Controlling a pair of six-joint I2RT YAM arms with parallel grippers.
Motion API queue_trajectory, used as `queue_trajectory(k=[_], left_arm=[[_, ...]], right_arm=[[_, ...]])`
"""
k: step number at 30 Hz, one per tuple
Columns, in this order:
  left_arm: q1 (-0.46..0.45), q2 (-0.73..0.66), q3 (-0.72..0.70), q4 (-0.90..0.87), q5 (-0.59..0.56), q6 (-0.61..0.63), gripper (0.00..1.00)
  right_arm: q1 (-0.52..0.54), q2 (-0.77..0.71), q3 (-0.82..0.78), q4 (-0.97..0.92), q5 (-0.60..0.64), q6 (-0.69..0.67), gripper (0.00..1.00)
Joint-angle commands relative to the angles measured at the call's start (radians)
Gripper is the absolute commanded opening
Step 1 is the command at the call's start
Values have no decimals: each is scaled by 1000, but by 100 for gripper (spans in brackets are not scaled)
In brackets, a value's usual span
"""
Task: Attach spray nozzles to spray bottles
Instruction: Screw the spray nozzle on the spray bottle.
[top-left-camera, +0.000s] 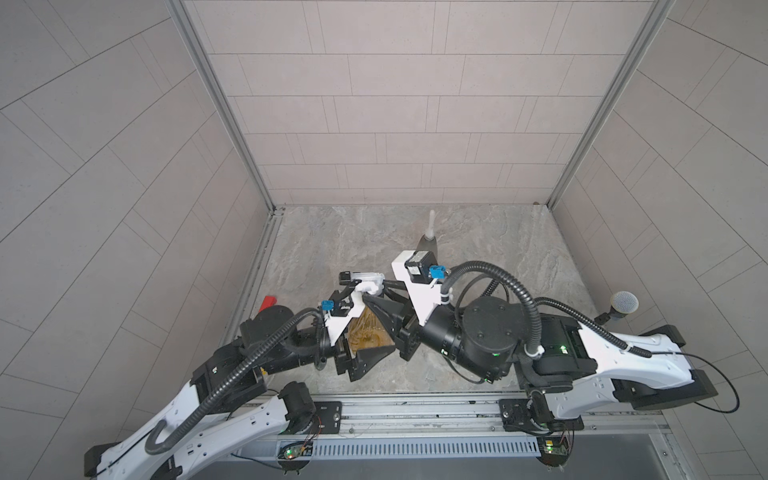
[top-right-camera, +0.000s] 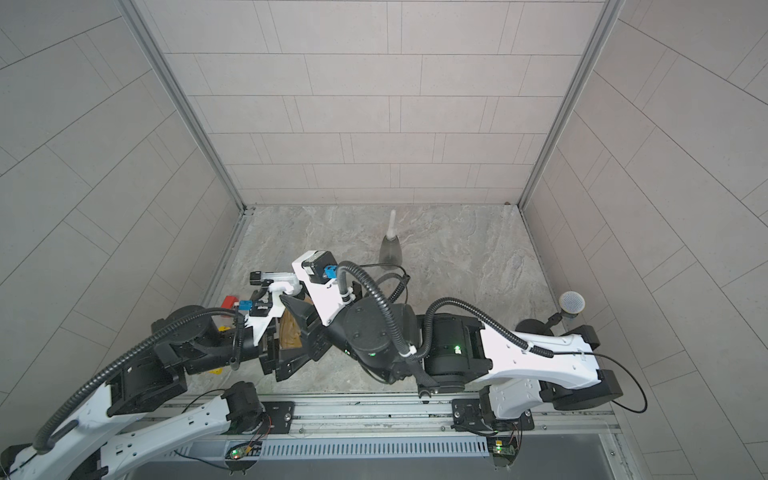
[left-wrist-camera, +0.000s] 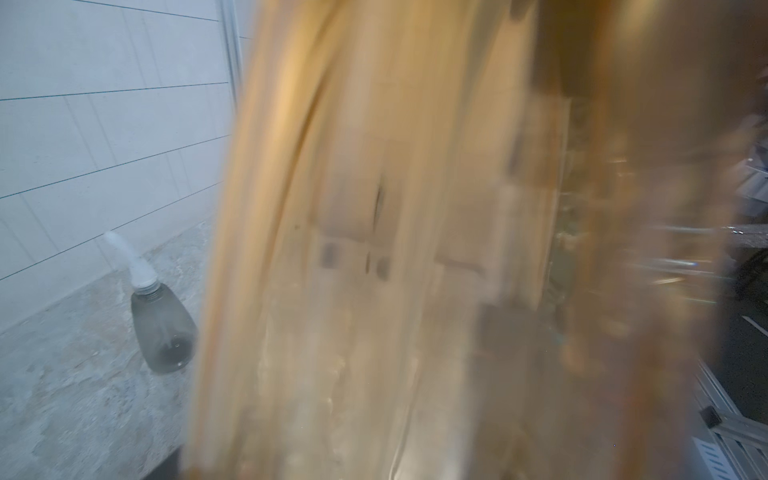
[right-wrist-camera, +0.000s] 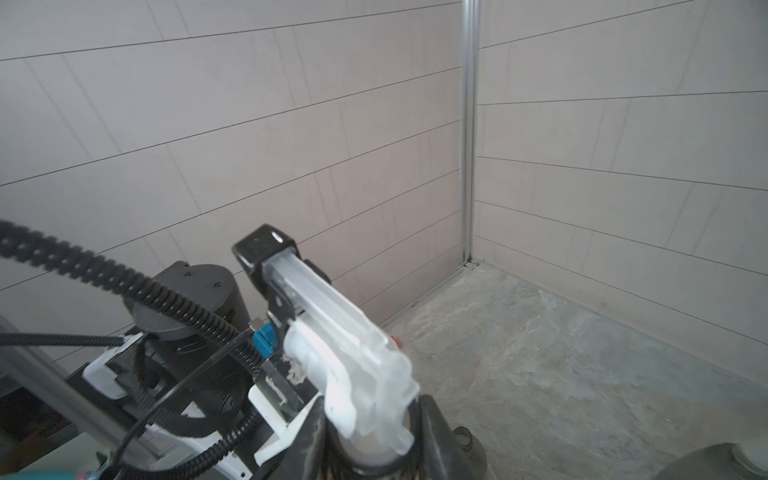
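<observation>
- Where the two arms meet at the front middle of the worktop (top-left-camera: 498, 257), the amber bottle (top-left-camera: 363, 330) sits between the fingers of the left tool (top-left-camera: 371, 347). The left tool is clamped wide around the bottle's body.
- In the left wrist view this bottle fills most of the picture as an orange blur.
- The black-and-white nozzle (right-wrist-camera: 340, 353) sits on top of the amber bottle's neck. In both top views its black tip points toward the left side wall.
- The right tool (right-wrist-camera: 374, 442) is closed on the nozzle's collar. In the right wrist view its dark fingers (right-wrist-camera: 313, 440) press one on each side of the collar, and the trigger head rises clear above them.
- Whether the collar is threaded down onto the neck cannot be told, because the fingers hide the joint.
- A grey bottle (top-left-camera: 429, 246) stands upright near the back of the worktop, well apart from both tools. It has a white nozzle (left-wrist-camera: 133, 262) already on its neck.
- The open neck of a second grey bottle (right-wrist-camera: 465, 440) shows just beside the right tool in the right wrist view. The rest of that bottle is out of frame.
- A red block (top-left-camera: 270, 301) lies at the left edge of the worktop beside the left arm, apart from the bottles.
</observation>
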Motion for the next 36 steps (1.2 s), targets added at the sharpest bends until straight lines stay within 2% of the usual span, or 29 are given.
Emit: queue_trajectory(k=[1, 3, 5, 7, 10, 13, 17, 21, 28, 33, 36], left_arm=[[10, 12, 8, 61, -64, -13, 0], [9, 2, 11, 50, -44, -13, 0], [9, -6, 12, 42, -14, -14, 0], [10, -11, 5, 50, 20, -14, 0], [9, -11, -1, 57, 91, -17, 0], [10, -11, 3, 57, 195, -22, 0], [10, 12, 19, 43, 299, -28, 0], [10, 30, 24, 29, 317, -25, 0], [10, 28, 23, 32, 262, -27, 0], [10, 27, 19, 57, 189, -38, 0], [10, 26, 16, 74, 117, -44, 0]], right_arm=[[42, 17, -7, -16, -31, 11, 36], [41, -58, -47, 2, -49, -49, 46], [13, -142, -96, 18, -120, -82, 58], [-76, -196, -130, 21, -298, -40, 67], [-230, -205, -138, 40, -649, 46, 72], [-261, -173, -87, -12, -763, 18, 74], [-263, -129, -34, -74, -785, -23, 74], [-263, -117, -27, -59, -797, -18, 68], [-253, -109, -35, -49, -747, -4, 35], [-230, -116, -63, -36, -661, -2, 26], [-194, -117, -84, -22, -553, 6, 23]])
